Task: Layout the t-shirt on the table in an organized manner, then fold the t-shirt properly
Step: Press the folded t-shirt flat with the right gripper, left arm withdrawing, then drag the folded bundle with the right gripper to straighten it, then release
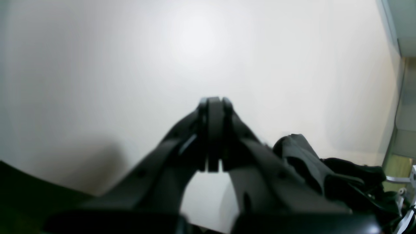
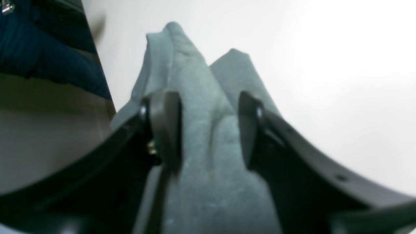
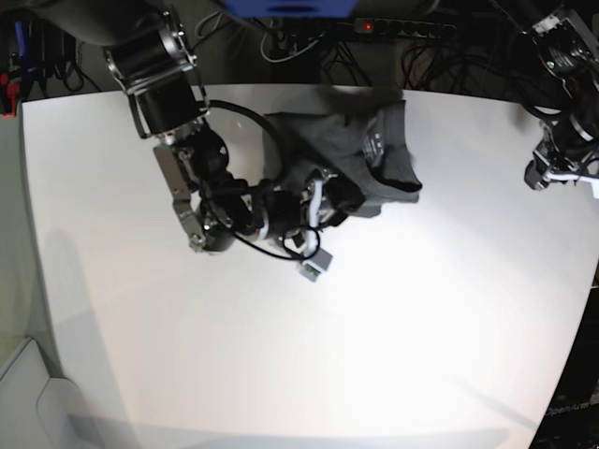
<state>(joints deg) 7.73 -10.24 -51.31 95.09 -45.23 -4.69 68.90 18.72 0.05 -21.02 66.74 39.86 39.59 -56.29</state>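
Right fingers (image 2: 169,130) straddle t-shirt (image 2: 208,156) fold, apart.

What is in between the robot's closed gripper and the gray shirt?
Only bare white table lies between the left gripper and the t-shirt, as the base view shows.

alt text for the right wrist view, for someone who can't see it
The right gripper straddles a raised fold of the grey t-shirt, jaws apart on either side of the cloth. The white table fills the background.
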